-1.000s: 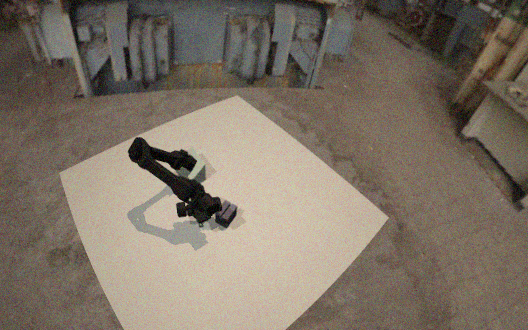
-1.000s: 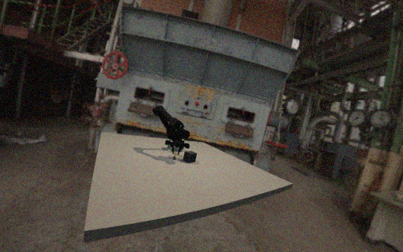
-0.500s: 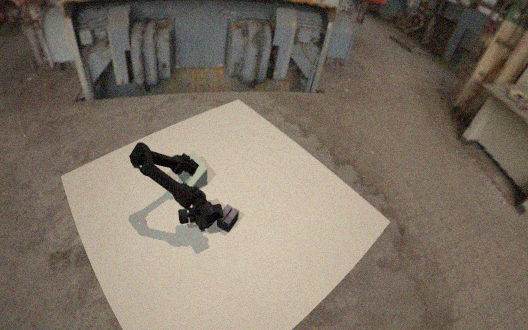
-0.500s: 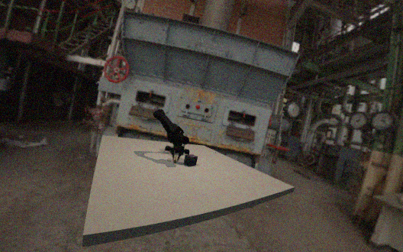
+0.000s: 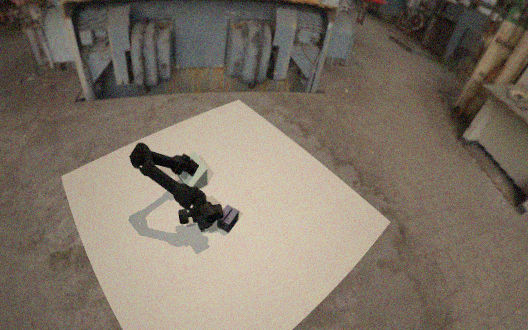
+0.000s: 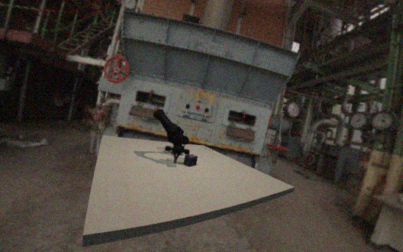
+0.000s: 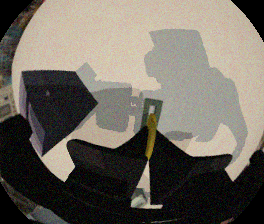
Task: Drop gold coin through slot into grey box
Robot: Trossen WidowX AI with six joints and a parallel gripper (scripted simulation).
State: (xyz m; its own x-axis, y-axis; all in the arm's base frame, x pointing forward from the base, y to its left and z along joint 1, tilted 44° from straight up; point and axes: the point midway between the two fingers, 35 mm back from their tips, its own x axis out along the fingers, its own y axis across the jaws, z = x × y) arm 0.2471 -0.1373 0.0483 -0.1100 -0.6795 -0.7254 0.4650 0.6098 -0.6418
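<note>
In the wrist view the gold coin [image 7: 149, 135] shows edge-on as a thin yellow line between my two dark fingers. My gripper [image 7: 148, 129] [image 5: 214, 223] [image 6: 175, 158] is shut on the coin, low over the white board. The dark-green holder [image 7: 153, 106] lies right at the coin's far end; I cannot tell whether the coin still touches it. The closed box [image 7: 52, 106] [image 5: 230, 217] [image 6: 190, 159] looks dark and stands close beside the gripper. Its slot shows as a dark line across the lid. The coin and holder are hidden by the arm in the top and exterior views.
The arm reaches out from its pale base block [image 5: 199, 171] across a white square board [image 5: 281, 200] [image 6: 138, 191] that lies on a concrete floor. A large grey machine [image 6: 207, 76] stands behind the board.
</note>
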